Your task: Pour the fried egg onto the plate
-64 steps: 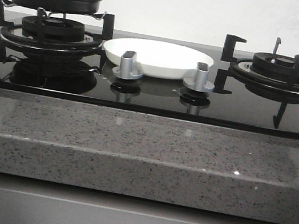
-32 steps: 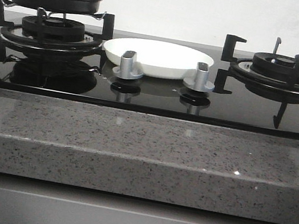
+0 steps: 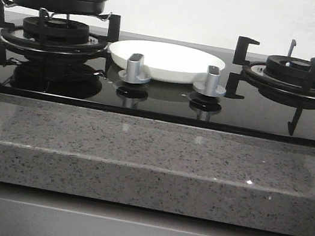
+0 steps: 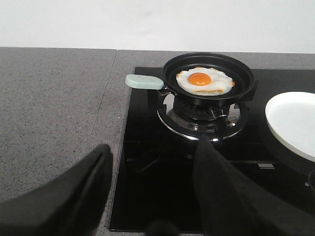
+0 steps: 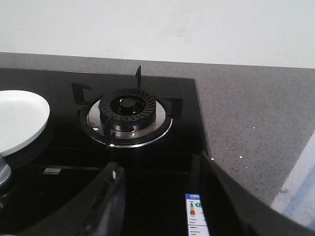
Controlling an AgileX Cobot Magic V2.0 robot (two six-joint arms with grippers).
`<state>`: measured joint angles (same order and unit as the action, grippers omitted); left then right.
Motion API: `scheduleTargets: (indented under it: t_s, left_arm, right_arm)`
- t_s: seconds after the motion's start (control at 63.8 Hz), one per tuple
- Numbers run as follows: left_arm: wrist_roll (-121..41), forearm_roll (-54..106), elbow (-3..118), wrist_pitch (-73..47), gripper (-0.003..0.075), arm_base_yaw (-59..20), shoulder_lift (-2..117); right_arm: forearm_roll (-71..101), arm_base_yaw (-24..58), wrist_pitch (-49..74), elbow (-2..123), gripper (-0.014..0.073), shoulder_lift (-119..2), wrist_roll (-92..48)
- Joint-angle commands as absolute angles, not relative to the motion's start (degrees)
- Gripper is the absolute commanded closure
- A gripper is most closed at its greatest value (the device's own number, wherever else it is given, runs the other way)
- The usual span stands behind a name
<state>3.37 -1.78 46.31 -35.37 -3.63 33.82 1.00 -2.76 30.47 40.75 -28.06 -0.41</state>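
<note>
Grippers opened since before — fried egg in pan, both grippers released

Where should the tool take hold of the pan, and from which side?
Grip the pale green handle, coming from the stove's outer left. It juts sideways off the pan, clear of the burner, away from the plate. The egg lies flat, so keep the pan level.
</note>
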Motion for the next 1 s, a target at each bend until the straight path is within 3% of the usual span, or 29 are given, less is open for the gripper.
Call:
scheduleTargets:
  t_s: [0.0, 0.329, 0.517, 0.705, 0.987]
  left_arm:
    - [3.61, -2.0, 48.35, -31.1, 0.0374, -3.62, 34.3]
    - [3.61, -2.0, 48.35, -31.1, 0.0442, -3.62, 34.3]
    - [3.61, -2.0, 48.35, -31.1, 0.0475, -3.62, 34.3]
    - [3.61, -2.0, 48.35, -31.1, 0.0504, -3.62, 34.3]
    - [3.61, -2.0, 48.35, -31.1, 0.0553, -3.62, 34.3]
  right_arm:
    - [1.38, -2.95, 25.88, 42.68, 0.0213, -28.89, -0.98]
    - [5.53, -2.9, 29.11, 44.04, 0.0213, -32.71, -1.29]
    - [14.5, -0.56, 34.68, 49.03, 0.0206, -41.18, -9.78]
    - [21.17, 4.86, 38.13, 55.69, 0.0118, -51.42, -13.8]
    - [21.17, 13.39, 43.61, 69.26, 0.0118, -70.09, -13.85]
